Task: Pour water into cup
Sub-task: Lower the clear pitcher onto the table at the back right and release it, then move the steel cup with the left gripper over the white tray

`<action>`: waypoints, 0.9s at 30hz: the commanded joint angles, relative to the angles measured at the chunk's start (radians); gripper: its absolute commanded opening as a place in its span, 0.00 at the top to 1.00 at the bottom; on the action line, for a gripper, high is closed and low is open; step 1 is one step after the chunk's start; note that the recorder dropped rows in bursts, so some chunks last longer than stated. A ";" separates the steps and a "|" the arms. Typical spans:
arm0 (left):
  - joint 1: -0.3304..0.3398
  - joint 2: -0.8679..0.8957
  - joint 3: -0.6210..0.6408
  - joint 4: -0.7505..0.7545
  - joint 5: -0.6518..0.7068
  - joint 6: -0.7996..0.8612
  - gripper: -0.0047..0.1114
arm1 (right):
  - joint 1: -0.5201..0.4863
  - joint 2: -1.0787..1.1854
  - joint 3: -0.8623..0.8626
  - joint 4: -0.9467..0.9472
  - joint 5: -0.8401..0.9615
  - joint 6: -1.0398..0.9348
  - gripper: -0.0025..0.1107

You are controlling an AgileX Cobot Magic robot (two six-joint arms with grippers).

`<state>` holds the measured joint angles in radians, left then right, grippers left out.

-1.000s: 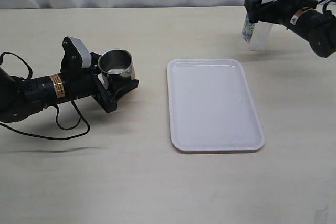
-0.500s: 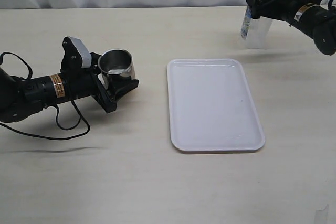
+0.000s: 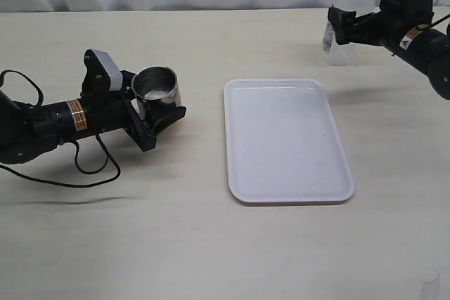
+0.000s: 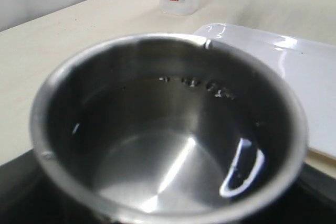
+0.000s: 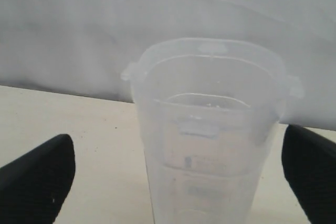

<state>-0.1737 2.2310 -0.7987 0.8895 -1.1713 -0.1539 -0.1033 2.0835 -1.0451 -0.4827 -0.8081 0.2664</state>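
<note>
Tray (image 3: 288,138) sits idle in the middle, my right gripper (image 3: 343,26) is wide open around the pitcher (image 5: 210,129) as I draw back from it, and my left gripper (image 3: 165,107) is clamped on the cup (image 3: 156,89) left of the tray to steady it, a little water (image 4: 173,166) inside.

Bright, even, diffuse light fills the pale surface (image 3: 211,244) with only faint soft shadows, mild glare streaks the white tray (image 3: 288,138), sharp glints mark the slightly blurred steel cup (image 4: 105,108), and the translucent pitcher (image 5: 207,145) looks hazy and low in contrast.
</note>
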 commanded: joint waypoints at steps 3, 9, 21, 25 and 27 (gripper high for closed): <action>-0.002 -0.006 -0.007 -0.012 -0.050 -0.001 0.96 | 0.000 -0.114 0.103 0.007 -0.024 -0.020 0.01; -0.002 -0.006 -0.007 -0.012 -0.050 -0.001 0.96 | 0.000 -0.271 0.181 0.007 -0.018 -0.020 0.01; -0.002 -0.006 -0.007 -0.012 -0.050 -0.001 0.96 | 0.000 -0.582 0.259 -0.009 0.142 0.177 0.01; -0.002 -0.006 -0.007 -0.029 -0.050 -0.001 0.96 | 0.000 -0.670 0.259 -0.009 0.288 0.209 0.01; -0.002 -0.006 -0.007 -0.042 -0.050 -0.001 0.96 | 0.000 -0.705 0.259 -0.009 0.345 0.209 0.01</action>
<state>-0.1737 2.2310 -0.7987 0.8818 -1.1713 -0.1539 -0.1033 1.4293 -0.7907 -0.4833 -0.5608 0.4614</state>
